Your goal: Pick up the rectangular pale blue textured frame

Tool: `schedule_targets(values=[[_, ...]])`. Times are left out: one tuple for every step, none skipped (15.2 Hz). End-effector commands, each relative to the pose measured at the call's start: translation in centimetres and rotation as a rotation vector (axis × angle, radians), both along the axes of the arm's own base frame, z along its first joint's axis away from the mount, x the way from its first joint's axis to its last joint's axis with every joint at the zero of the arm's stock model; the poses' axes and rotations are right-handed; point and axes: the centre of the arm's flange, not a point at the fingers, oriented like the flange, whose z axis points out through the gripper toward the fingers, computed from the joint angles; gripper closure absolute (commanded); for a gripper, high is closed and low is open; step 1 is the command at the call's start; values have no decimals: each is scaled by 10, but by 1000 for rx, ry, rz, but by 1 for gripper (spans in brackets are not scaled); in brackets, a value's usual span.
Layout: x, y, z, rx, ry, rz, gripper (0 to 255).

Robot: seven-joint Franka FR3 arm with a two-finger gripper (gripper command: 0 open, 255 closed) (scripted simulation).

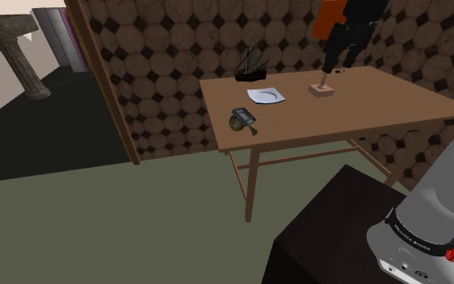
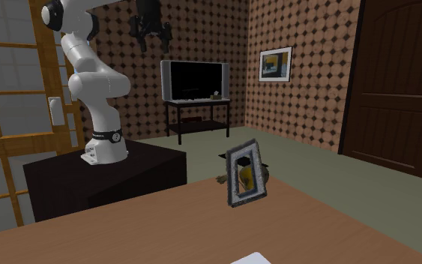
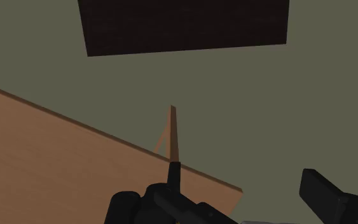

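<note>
Frame (image 2: 245,174) stands near the table's (image 2: 127,225) edge.

Home living room, television (image 2: 194,80) on low dark stand (image 2: 196,116) at centre of the second exterior view, framed picture (image 2: 275,64) on patterned wallpaper (image 2: 310,105), panelled wooden door (image 2: 400,82) at right, wooden table (image 2: 127,225).

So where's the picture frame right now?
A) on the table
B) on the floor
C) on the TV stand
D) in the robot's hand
A: the frame sits on the wooden table near its edge, and the gripper is high up, well away from it.
</note>
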Motion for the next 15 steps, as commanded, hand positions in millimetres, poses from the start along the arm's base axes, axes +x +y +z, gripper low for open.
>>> schedule_targets(values=[[0,0,0,0,0,0,0],[13,5,-5,-2,10,-26,0],[26,10,-10,-5,21,-51,0],[38,14,-16,-7,31,-77,0],[51,18,-21,-10,42,-103,0],[64,22,-27,-12,52,-128,0],[77,25,-33,-14,63,-154,0],[91,29,-39,-17,73,-180,0],[104,31,-45,-19,84,-205,0],[117,34,-51,-22,94,-231,0],[130,36,-57,-24,105,-257,0],[143,37,-64,-26,115,-282,0],[156,38,-70,-29,126,-308,0],[169,39,-77,-31,136,-334,0],[182,40,-84,-34,147,-360,0]])
